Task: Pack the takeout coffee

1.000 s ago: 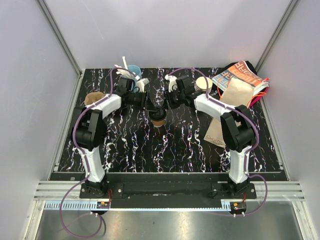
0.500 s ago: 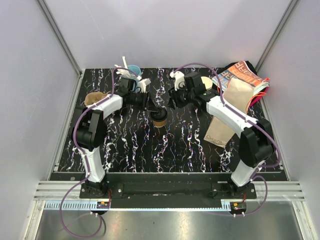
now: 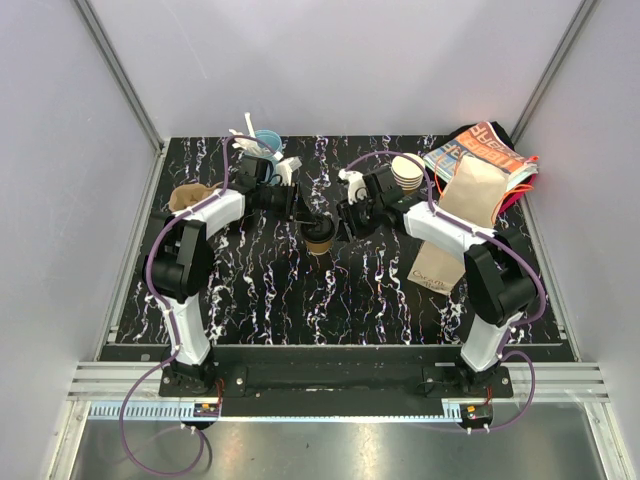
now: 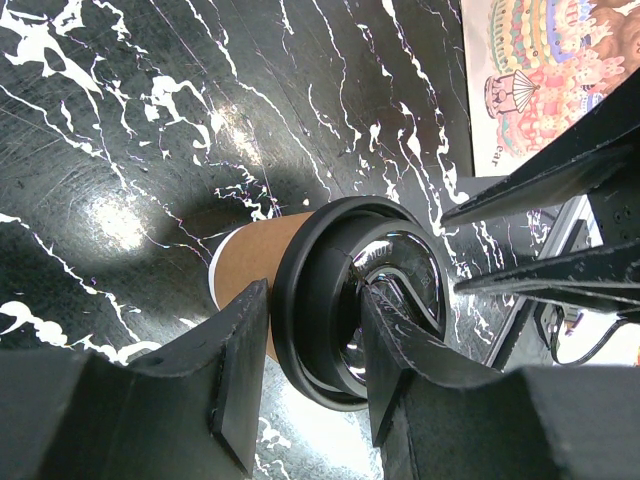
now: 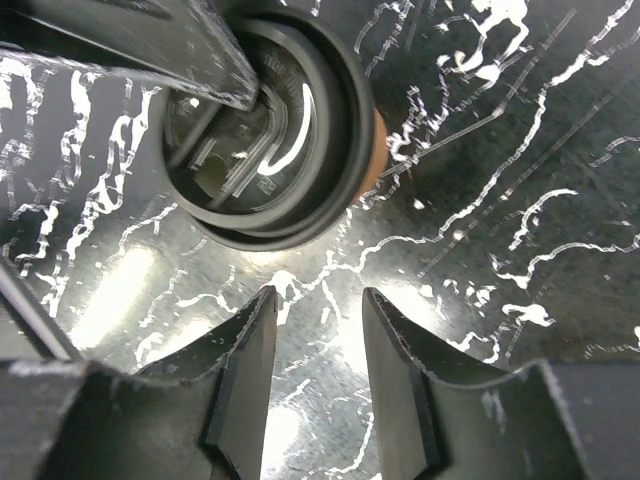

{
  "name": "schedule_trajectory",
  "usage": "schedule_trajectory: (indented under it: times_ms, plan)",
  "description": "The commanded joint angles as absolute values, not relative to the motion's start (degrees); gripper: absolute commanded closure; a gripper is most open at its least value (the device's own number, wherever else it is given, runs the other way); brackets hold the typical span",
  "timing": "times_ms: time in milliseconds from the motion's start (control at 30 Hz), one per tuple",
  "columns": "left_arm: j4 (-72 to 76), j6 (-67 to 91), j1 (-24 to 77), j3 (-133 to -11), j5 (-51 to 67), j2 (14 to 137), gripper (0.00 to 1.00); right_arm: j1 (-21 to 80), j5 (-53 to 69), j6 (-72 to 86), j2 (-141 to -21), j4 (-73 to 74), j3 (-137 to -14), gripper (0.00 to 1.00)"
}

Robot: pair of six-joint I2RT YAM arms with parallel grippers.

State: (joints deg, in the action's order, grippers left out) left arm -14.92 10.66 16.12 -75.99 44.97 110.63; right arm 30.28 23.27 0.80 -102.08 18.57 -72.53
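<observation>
The takeout coffee is a small brown paper cup with a black lid, standing upright mid-table. In the left wrist view the brown cup wall shows under the black lid. My left gripper is shut on the lid's rim, one finger outside it and one in its recess. It reaches in from the left in the top view. My right gripper is open and empty, just beside the lid, apart from it. It sits right of the cup in the top view.
A tall brown paper bag lies at the right, over a colourful printed bag. A stack of nested cups stands behind my right arm. A light-blue cup with white utensils is at the back left. A brown crumpled object lies at the left edge.
My right gripper has swung from near the stack of cups down toward the lidded cup and now sits close beside it. The left gripper and cup have not moved.
</observation>
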Motion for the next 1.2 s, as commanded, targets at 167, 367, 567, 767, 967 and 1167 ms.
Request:
schedule_trajectory:
  times_ms: [167, 367, 567, 767, 967, 1167]
  plan:
    - [-22.15, 6.68, 17.14, -71.72, 31.46, 115.14, 0.68, 31.11, 25.93, 5.8, -104.68, 14.59, -76.73, 0.53]
    - [-21.97, 6.5, 17.14, -71.63, 31.64, 115.05, 0.68, 31.64, 25.49, 6.41, -106.7, 14.33, -78.31, 0.53]
    - [-21.97, 6.5, 17.14, -71.63, 31.64, 115.05, 0.69, 31.73, 24.71, 6.77, -107.05, 14.41, -78.66, 0.53]
    - [-22.24, 6.5, 17.14, -71.46, 31.29, 114.96, 0.69, 32.78, 19.35, 4.05, -108.72, 14.85, -76.82, 0.55]
    - [-22.41, 6.5, 17.23, -71.37, 31.03, 114.79, 0.69, 32.96, 15.56, 3.52, -110.83, 15.12, -75.59, 0.56]
    - [-22.5, 6.42, 17.31, -71.37, 30.76, 114.7, 0.7, 32.96, 16.08, 2.55, -108.82, 16.08, -76.9, 0.56]
